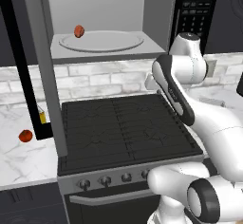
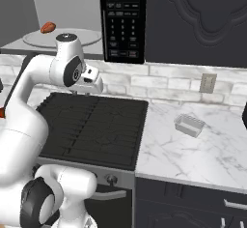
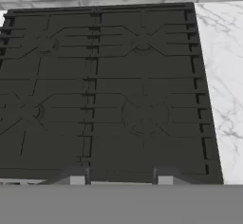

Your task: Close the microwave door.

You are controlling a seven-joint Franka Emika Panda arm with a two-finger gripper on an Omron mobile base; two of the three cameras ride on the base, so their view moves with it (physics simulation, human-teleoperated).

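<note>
The microwave (image 1: pixel 102 16) sits in the upper part of the left base view, above the stove (image 1: pixel 126 133), its light grey inside open to view with a round pale turntable (image 1: pixel 102 42) carrying a small red item (image 1: pixel 79 31). The microwave door (image 1: pixel 40 52) stands swung open at the left of that frame, seen nearly edge-on as a tall grey strip with a black band beside it, reaching down past the stove's left edge. In the right base view the black keypad panel (image 2: pixel 123 19) fills the top centre. The fingers (image 3: pixel 121 178) show as two small tips, apart, at the bottom of the hand view, hanging over the stove grates and touching nothing. A red tomato (image 1: pixel 25 135) lies on the marble surface (image 1: pixel 19 156) at lower left.
</note>
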